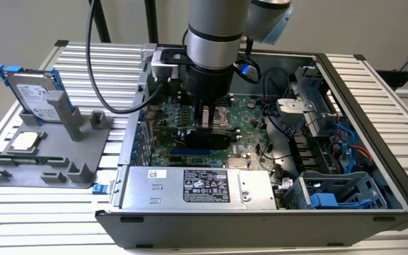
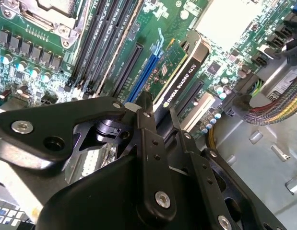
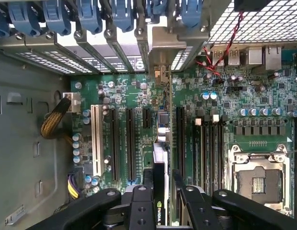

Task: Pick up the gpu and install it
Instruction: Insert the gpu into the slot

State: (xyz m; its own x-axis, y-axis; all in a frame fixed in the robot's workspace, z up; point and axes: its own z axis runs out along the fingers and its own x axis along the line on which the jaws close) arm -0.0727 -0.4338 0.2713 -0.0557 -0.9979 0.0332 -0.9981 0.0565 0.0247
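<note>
The gripper [image 2: 160, 112] is clenched on the gpu [image 2: 179, 76], holding it on edge inside the open case [image 1: 374, 154], low over the motherboard [image 3: 263, 96] near its middle (its silver bracket end points toward the rear slot covers [image 3: 114, 33]). I judge this the install step: the card hangs just above the expansion slots [image 3: 130, 139], apparently unseated. Seating it would call for lining its edge up with one slot and pressing straight down.

A robotics lab bench: ribbed aluminium table [image 1: 41, 212] bearing an open black computer case [image 1: 261, 228], with a grey parts fixture [image 1: 62, 154] beside it.
</note>
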